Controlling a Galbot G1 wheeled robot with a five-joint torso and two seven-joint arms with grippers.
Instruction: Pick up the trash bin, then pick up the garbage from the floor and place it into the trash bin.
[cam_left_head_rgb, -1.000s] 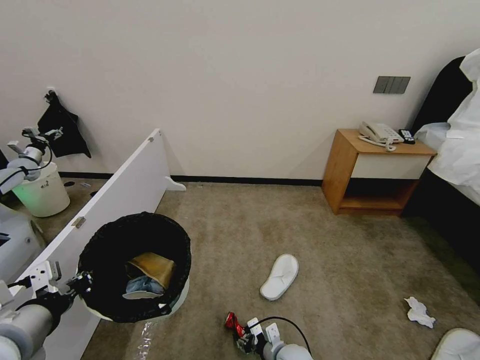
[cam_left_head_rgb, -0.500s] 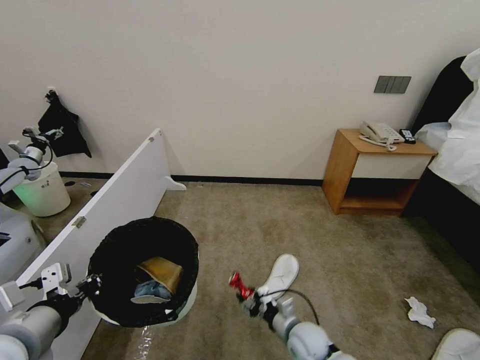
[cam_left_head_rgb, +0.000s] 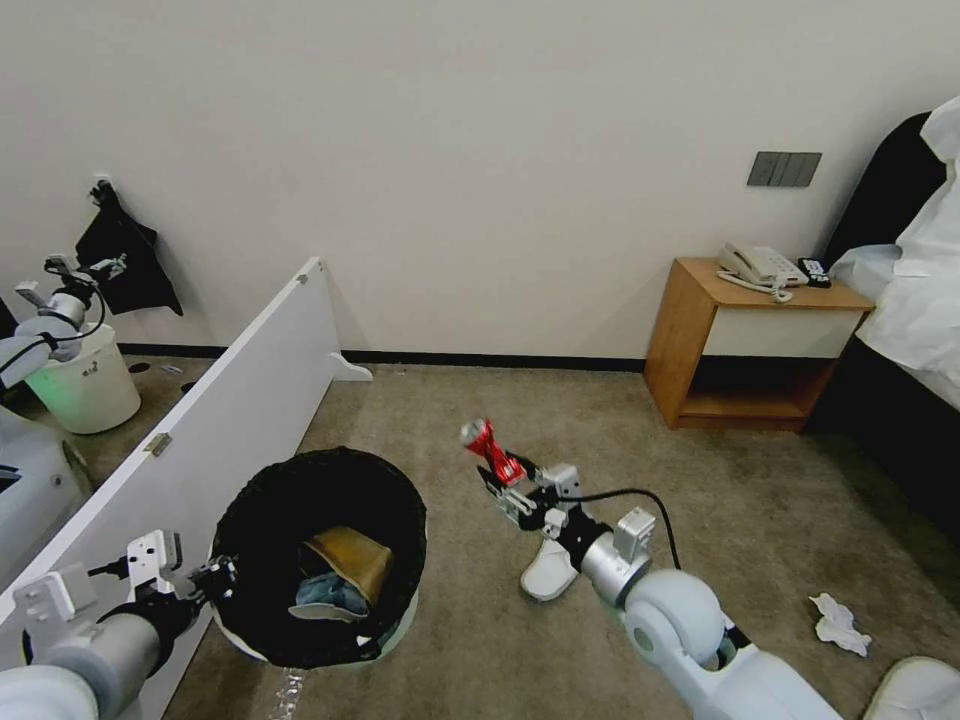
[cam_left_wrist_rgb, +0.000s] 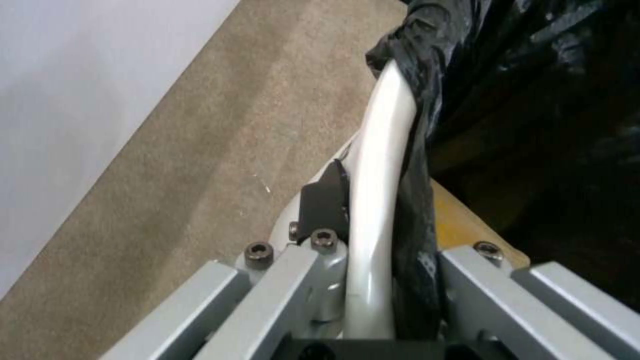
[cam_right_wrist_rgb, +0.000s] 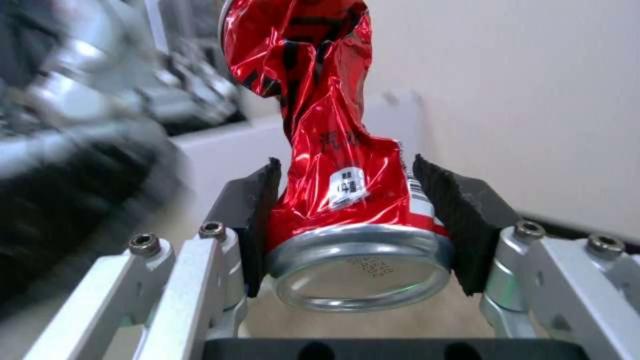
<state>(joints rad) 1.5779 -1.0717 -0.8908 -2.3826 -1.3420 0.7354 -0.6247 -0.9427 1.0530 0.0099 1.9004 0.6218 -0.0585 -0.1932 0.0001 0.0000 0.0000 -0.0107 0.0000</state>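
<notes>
The trash bin (cam_left_head_rgb: 318, 520), white with a black bag over its rim (cam_left_wrist_rgb: 380, 165), hangs off the carpet at the lower left. My left gripper (cam_left_head_rgb: 215, 578) is shut on its left rim. Inside lie a tan box (cam_left_head_rgb: 350, 562) and a blue mask (cam_left_head_rgb: 325, 597). My right gripper (cam_left_head_rgb: 510, 485) is shut on a crushed red can (cam_left_head_rgb: 488, 447), (cam_right_wrist_rgb: 333, 165), held in the air to the right of the bin. A white slipper (cam_left_head_rgb: 547, 572) lies on the floor under that arm. A white tissue (cam_left_head_rgb: 838, 625) lies at the right, and another slipper (cam_left_head_rgb: 915, 690) at the lower right corner.
A white panel (cam_left_head_rgb: 215, 410) leans along the left beside the bin. Behind it stands a white green-tinted bin (cam_left_head_rgb: 85, 385) without a liner. A wooden nightstand (cam_left_head_rgb: 745, 345) with a phone stands at the back right, next to a bed (cam_left_head_rgb: 915, 300).
My right gripper has risen from the floor with the red can and moved forward, up beside the bin. The bin in my left gripper has shifted to the right.
</notes>
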